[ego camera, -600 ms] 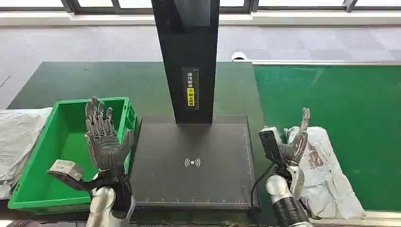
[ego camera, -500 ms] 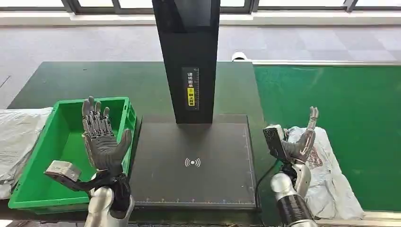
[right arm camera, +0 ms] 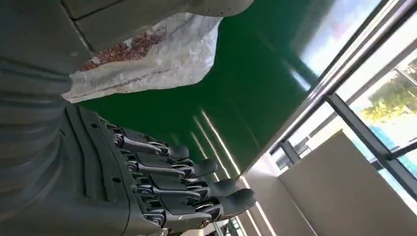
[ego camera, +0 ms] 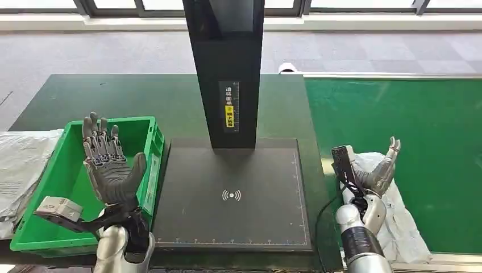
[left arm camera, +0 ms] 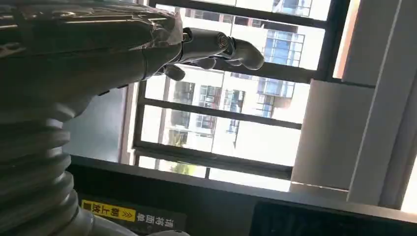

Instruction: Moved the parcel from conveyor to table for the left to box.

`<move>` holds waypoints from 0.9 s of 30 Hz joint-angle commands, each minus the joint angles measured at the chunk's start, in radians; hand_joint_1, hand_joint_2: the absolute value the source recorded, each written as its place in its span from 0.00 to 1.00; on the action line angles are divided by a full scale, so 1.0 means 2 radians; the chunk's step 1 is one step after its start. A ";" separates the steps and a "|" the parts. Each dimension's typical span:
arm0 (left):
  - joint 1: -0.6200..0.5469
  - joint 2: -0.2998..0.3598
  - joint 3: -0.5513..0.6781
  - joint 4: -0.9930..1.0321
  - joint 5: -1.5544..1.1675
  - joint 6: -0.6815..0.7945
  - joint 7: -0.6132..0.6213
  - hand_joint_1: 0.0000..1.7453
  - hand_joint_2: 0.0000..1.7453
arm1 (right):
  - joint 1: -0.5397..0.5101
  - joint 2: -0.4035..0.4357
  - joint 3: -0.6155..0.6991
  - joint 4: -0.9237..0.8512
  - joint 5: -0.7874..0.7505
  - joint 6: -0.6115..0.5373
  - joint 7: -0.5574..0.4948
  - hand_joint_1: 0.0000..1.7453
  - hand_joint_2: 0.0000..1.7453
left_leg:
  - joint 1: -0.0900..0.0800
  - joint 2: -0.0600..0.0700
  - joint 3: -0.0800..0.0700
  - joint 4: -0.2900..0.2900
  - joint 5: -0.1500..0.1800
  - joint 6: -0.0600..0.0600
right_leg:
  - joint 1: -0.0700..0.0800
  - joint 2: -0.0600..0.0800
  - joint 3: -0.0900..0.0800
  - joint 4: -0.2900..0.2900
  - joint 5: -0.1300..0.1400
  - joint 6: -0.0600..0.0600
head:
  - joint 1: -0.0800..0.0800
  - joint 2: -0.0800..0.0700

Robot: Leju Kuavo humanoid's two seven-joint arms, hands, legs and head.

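A: Where's the parcel (ego camera: 392, 210)?
B: Lower right of frame, lying on the green conveyor (ego camera: 420, 119), just behind the right hand (ego camera: 378, 173).
A: Hands?
B: Right hand raised, fingers apart, holding nothing. Left hand (ego camera: 108, 168) spread wide, empty, over the green bin (ego camera: 68, 170) (lower left, beside the black scanner pad (ego camera: 230, 196)).

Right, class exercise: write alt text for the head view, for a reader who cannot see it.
A robot's open right hand is raised above a white parcel lying on a green conveyor. Its open left hand is lifted over a green box, and between them lies a black table with a dark upright column.
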 commanded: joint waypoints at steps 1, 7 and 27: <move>-0.001 -0.005 0.019 0.011 0.002 0.003 0.001 0.00 1.00 | -0.041 -0.017 -0.020 0.094 0.012 0.013 0.045 0.00 1.00 | 0.000 0.001 0.000 -0.001 0.000 0.000 | 0.000 0.001 0.000 -0.001 0.000 0.000 | 0.000 0.000; -0.001 -0.004 0.022 0.010 0.003 0.004 0.000 0.00 1.00 | -0.042 -0.021 -0.021 0.104 0.006 0.024 0.058 0.00 1.00 | 0.000 0.000 0.001 -0.001 0.000 0.000 | 0.000 0.000 0.001 -0.001 0.001 0.000 | 0.000 0.000; 0.003 -0.004 0.020 0.008 0.005 0.010 -0.001 0.00 1.00 | -0.047 -0.039 -0.003 0.131 0.059 0.020 0.177 0.00 1.00 | 0.000 0.000 0.000 0.000 0.000 0.000 | 0.000 0.000 0.000 0.000 0.000 0.000 | 0.000 0.000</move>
